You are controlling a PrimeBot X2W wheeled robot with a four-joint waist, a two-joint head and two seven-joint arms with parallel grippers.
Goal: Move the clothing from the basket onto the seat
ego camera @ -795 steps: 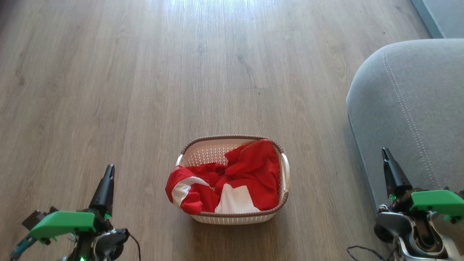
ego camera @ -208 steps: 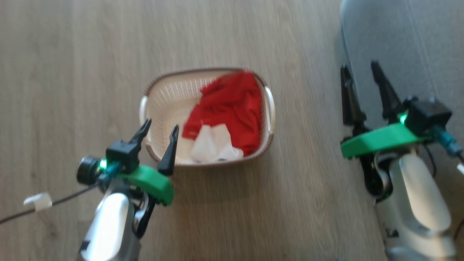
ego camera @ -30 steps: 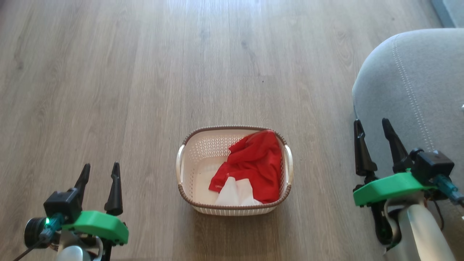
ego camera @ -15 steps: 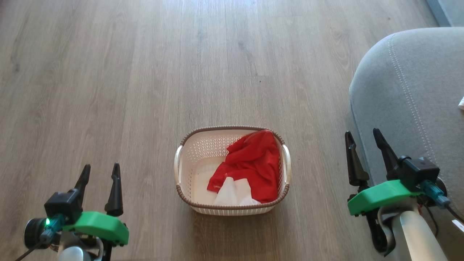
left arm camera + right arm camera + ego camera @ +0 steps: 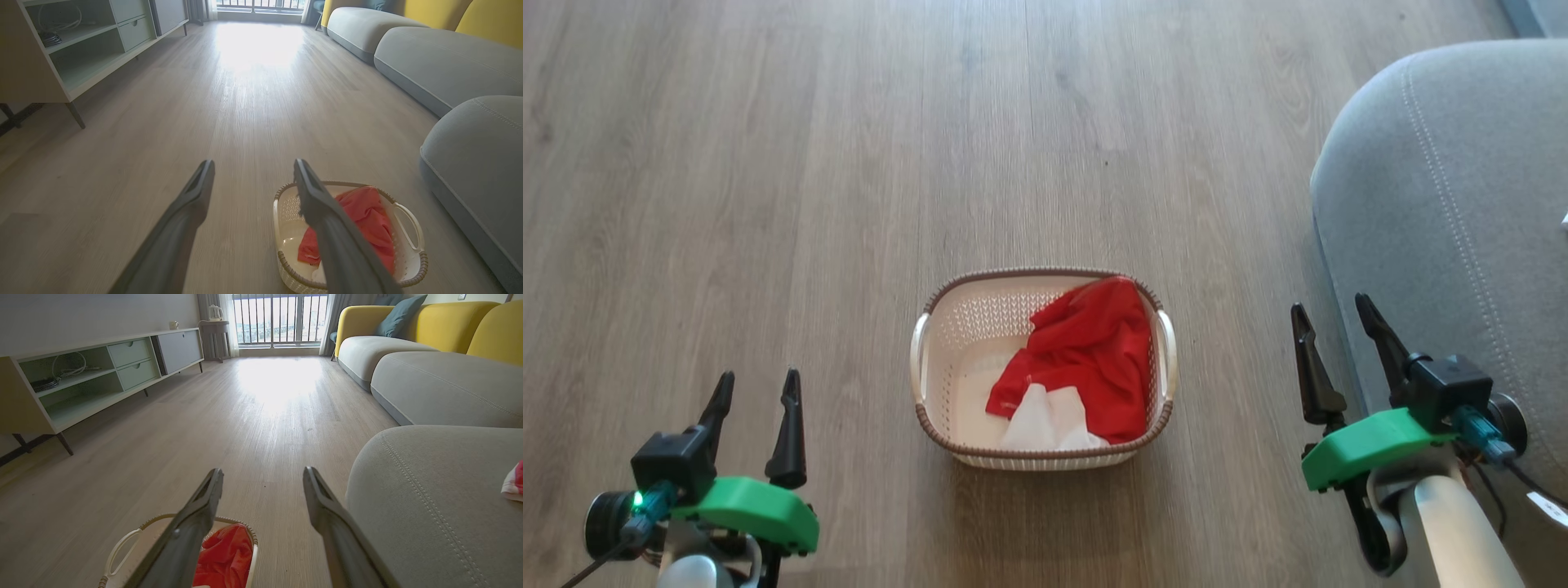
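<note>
A: Where is the red clothing (image 5: pixel 1094 359)?
B: It lies inside the basket (image 5: pixel 1037 273) on the floor (image 5: pixel 768 163), beside the grey seat (image 5: pixel 1462 204).
A: And the left gripper (image 5: pixel 758 376) and right gripper (image 5: pixel 1330 304)?
B: Both are spread apart, holding nothing.

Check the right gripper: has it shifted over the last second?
Yes. Measured against the basket in the head view, the right gripper has drawn back toward the robot and come slightly nearer the basket. It is open and empty.
</note>
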